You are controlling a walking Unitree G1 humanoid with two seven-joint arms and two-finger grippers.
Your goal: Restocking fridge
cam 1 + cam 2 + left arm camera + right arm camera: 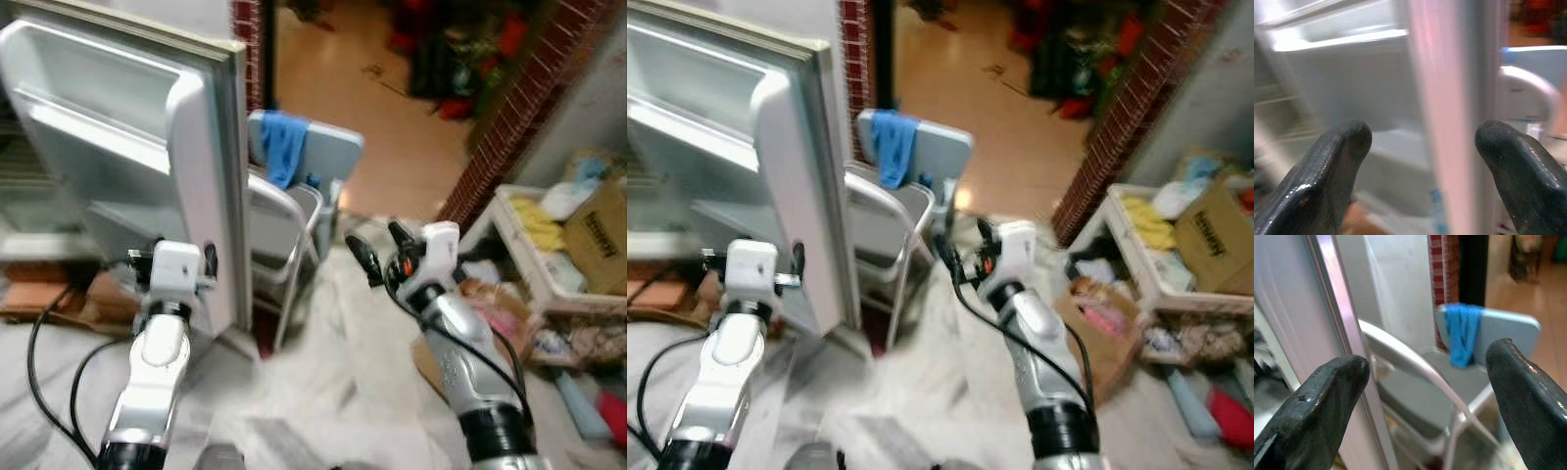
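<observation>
At 10 o'clock stands the open fridge door (147, 147), inner shelves facing the robot. Folding chair (294, 211) with blue cloth (284, 147) sits at 12 o'clock behind the door edge. Left pincer (1420, 147), fingers apart, is in front of the door's inner side. Right pincer (377, 250), fingers apart, hovers at 1 o'clock, holding nothing.
</observation>
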